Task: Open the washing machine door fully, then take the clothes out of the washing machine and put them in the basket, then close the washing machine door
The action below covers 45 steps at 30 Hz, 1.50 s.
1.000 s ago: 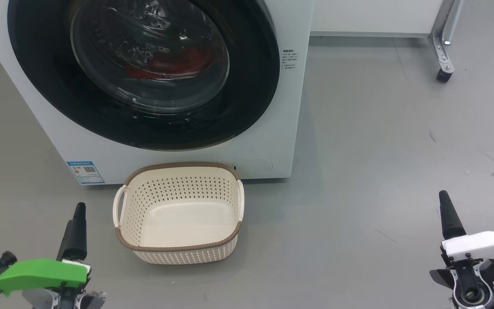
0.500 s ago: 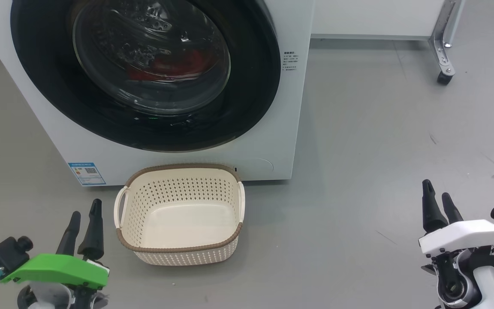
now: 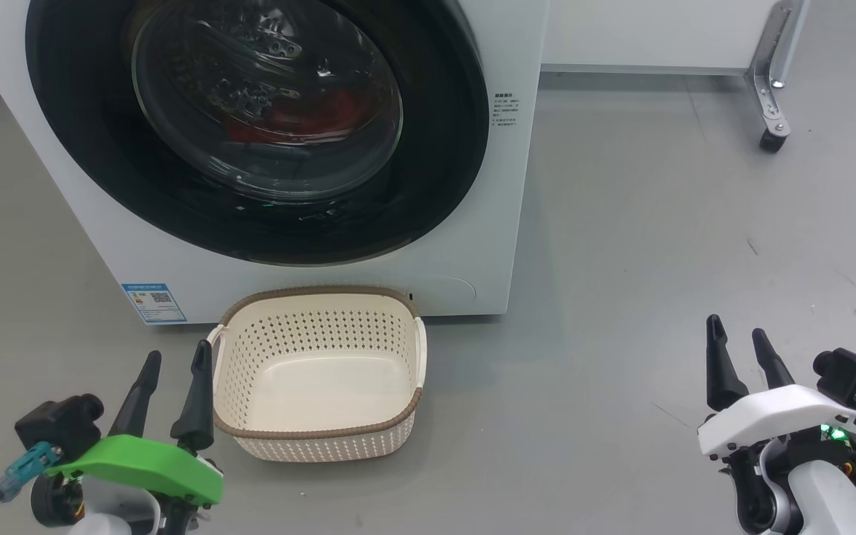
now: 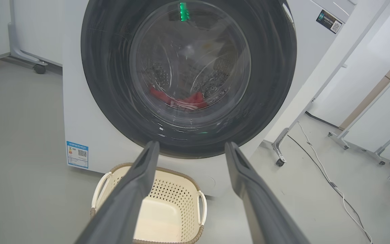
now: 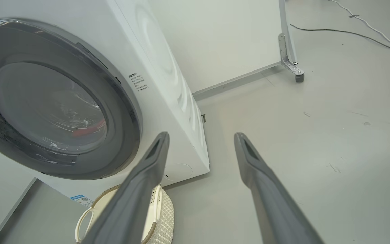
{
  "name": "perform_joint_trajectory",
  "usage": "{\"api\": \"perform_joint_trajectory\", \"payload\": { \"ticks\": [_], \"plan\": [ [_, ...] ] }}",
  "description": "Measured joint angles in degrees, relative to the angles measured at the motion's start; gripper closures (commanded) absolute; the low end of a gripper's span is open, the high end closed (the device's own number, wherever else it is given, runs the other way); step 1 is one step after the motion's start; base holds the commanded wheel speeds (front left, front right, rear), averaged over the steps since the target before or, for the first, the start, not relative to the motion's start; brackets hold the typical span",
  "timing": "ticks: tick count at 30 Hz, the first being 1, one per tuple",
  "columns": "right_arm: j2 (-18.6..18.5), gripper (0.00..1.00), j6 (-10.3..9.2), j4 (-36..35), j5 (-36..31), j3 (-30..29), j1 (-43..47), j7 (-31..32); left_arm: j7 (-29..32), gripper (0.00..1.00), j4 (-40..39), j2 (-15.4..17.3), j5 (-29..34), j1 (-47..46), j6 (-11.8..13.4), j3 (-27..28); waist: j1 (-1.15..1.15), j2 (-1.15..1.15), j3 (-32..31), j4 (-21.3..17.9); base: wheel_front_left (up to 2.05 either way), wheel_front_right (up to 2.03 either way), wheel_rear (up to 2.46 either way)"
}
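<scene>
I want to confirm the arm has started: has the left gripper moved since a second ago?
Yes. The left gripper moved right in the head view, closer to the basket.

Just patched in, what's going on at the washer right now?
Nothing is being handled yet. The washing machine door is shut, with the red clothes visible inside. The basket sits empty on the floor in front of the washing machine. The left gripper, open, hovers by the basket's left side; the right gripper, open, hangs over bare floor to the right.
</scene>
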Motion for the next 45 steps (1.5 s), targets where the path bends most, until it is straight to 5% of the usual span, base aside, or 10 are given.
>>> {"api": "perform_joint_trajectory", "payload": {
  "ticks": [34, 45],
  "plan": [
    [0.0, 0.0, -2.41, 1.3, -24.1, 5.4, -1.4, -6.8, -7.0, 0.0, 3.0, 0.7, 19.5, -0.9, 3.4, -5.1, 0.0, 0.0, 0.2, 0.4, 0.0, 0.0, 0.0],
    [0.8, 0.0, -2.85, 1.7, -24.4, 3.7, -1.4, -6.9, -7.0, 0.0, 4.3, -0.1, 19.6, -1.1, 4.0, -4.4, 0.0, 0.0, 0.4, 0.6, 0.0, 0.0, 0.0]
  ]
}}
